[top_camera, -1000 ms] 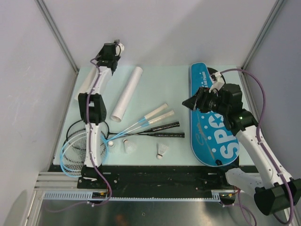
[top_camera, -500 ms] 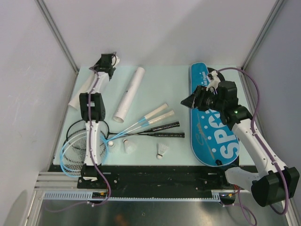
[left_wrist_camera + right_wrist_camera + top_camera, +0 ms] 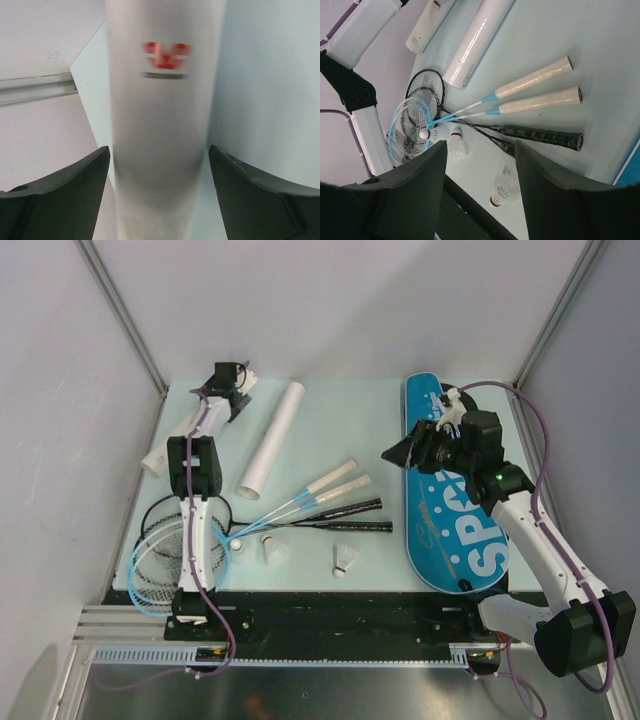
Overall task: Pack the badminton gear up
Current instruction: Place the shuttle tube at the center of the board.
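Observation:
My left gripper (image 3: 232, 380) reaches to the far left corner, open, its fingers astride the end of a white tube (image 3: 165, 100) with a red logo, a thin gap on each side. That tube (image 3: 168, 440) lies along the table's left edge, partly under the arm. A second white tube (image 3: 270, 440) lies beside it. Two white-handled rackets (image 3: 330, 478) and two black-handled ones (image 3: 350, 510) fan out from heads (image 3: 165, 555) at the near left. Shuttlecocks (image 3: 272, 550) (image 3: 345, 558) lie near the front. My right gripper (image 3: 400, 452) hovers open and empty left of the blue SPORT bag (image 3: 455, 510).
A third shuttlecock (image 3: 237, 544) rests on the racket heads. The black front rail (image 3: 330, 610) runs along the near table edge. Grey walls close in the table's left, back and right sides.
The left gripper came down with the tube's far end and then widened its jaws off it. The right gripper drifted slightly left, its jaws narrowing a little.

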Available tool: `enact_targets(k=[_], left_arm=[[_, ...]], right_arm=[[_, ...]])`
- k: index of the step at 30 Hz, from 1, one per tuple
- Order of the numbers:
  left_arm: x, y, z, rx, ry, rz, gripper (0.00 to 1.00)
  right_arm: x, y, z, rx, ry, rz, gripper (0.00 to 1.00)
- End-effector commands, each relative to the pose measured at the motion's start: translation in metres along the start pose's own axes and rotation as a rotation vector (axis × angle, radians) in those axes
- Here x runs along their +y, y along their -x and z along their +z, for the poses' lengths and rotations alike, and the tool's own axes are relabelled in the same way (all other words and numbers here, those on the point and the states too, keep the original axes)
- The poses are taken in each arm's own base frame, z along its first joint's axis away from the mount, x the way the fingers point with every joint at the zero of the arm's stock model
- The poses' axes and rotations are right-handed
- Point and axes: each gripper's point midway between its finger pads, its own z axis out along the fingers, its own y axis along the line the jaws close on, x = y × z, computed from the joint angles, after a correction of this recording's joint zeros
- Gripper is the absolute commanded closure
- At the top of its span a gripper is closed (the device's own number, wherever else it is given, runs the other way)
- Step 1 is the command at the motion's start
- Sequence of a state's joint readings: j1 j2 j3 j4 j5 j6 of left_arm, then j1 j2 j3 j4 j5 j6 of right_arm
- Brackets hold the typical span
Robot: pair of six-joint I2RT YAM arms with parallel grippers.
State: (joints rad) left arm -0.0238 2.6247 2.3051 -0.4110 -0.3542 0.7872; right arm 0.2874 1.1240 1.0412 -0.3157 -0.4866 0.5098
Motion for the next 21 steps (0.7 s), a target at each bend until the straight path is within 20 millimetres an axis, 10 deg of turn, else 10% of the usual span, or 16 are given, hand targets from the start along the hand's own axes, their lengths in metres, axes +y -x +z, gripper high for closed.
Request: enact_targets(k=[1,8,15,21], left_arm=[[0.015,0.025,-0.025,-0.075,-0.020,-0.055,0.13],[0.023,0.044,-0.054,-0.146,-0.055,-0.124,0.00],[0.079,0.085,-0.128,-0.274,0.028,-0.298,0.00],[0.060,0.124,-0.183,-0.411,-0.095,-0.370,0.00]], right_arm=[[0.014,0.003,0.005,-0.007,0.042,-0.022,0.39],[0.020,-0.001,0.006,0.000,0.050,-0.046,0.39],[0.025,-0.008,0.006,0.010,0.046,-0.068,0.39],[0.031,-0.013,0.006,0.013,0.051,-0.090,0.39]])
